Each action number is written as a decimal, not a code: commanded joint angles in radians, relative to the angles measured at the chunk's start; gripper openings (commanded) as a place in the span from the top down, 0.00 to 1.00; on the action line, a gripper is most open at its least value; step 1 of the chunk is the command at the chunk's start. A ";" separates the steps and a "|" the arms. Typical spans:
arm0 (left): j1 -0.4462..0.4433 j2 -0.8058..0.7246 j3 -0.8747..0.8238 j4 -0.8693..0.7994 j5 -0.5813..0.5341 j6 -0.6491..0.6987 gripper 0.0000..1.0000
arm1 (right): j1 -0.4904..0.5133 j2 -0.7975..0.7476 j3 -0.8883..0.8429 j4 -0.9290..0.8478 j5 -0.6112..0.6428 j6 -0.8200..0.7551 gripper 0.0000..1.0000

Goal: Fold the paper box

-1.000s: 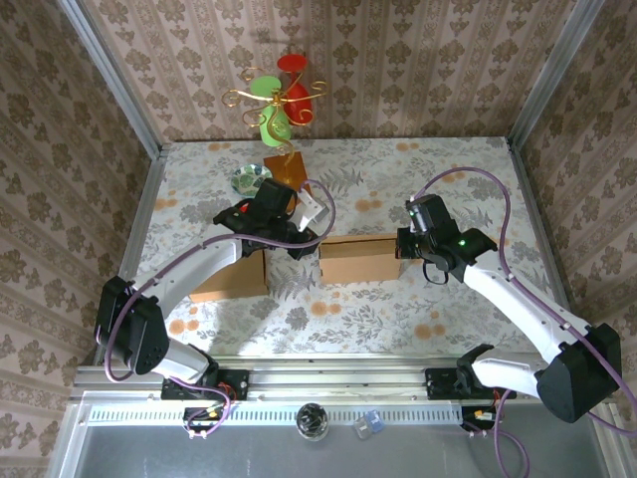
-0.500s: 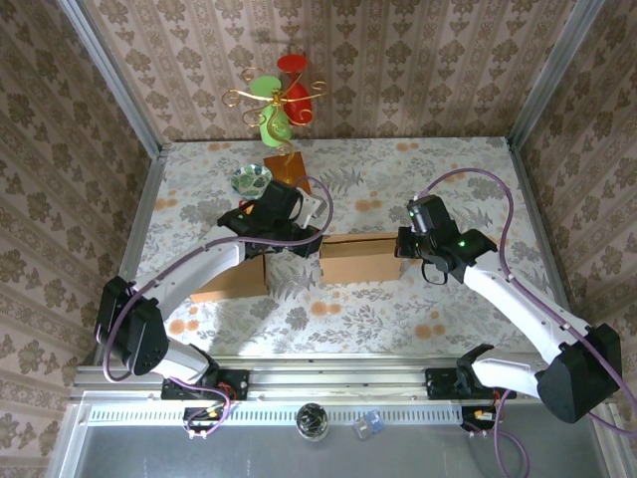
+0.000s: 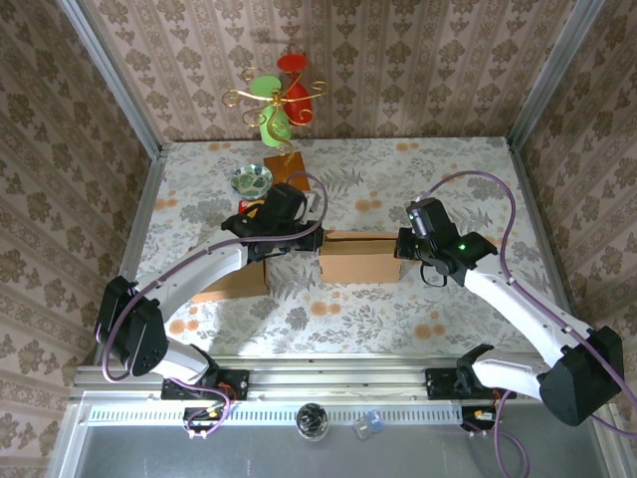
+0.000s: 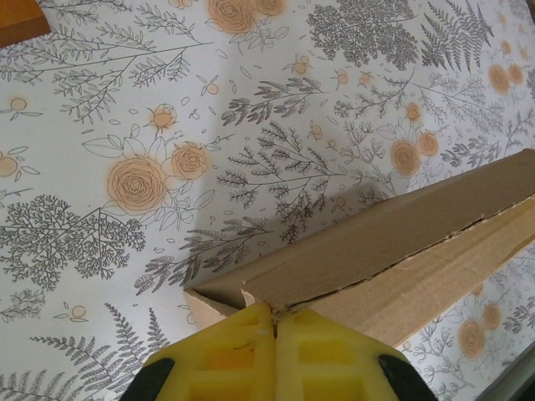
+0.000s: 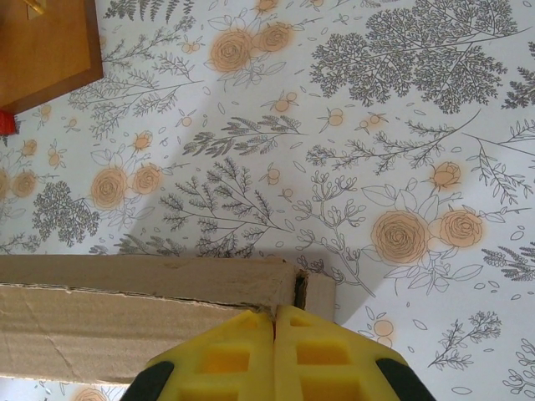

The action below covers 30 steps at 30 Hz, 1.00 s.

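Observation:
The brown paper box (image 3: 358, 257) lies in the middle of the flowered table, its top flaps folded down with a seam along the length. My left gripper (image 3: 317, 239) is at its left end and my right gripper (image 3: 403, 245) at its right end. In the left wrist view the yellow fingertips (image 4: 274, 313) are shut together, pressing on the corner of the box (image 4: 401, 242) where the flaps meet. In the right wrist view the gripper (image 5: 274, 316) is also shut, its tips against the end of the box (image 5: 125, 309) beside a small open gap.
A second piece of brown cardboard (image 3: 229, 282) lies left of the box under the left arm. A green bowl (image 3: 252, 179) and a wooden base (image 3: 284, 165) carrying a wire ornament stand at the back. The wooden base (image 5: 42, 46) also shows at the top left of the right wrist view.
My left gripper has turned, staying at the box's left end. The right gripper has stayed at the right end.

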 commanded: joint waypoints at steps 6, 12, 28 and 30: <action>-0.023 -0.041 -0.056 -0.002 -0.004 -0.059 1.00 | 0.021 -0.014 -0.053 -0.004 0.017 0.041 1.00; -0.028 -0.069 -0.121 0.055 -0.034 -0.030 1.00 | 0.023 -0.027 -0.072 0.002 0.026 0.041 1.00; -0.062 -0.145 -0.273 0.210 -0.104 0.008 1.00 | 0.033 -0.062 -0.132 0.051 0.040 0.036 1.00; -0.063 -0.149 -0.295 0.237 -0.108 0.008 1.00 | 0.035 -0.064 -0.141 0.059 0.041 0.035 1.00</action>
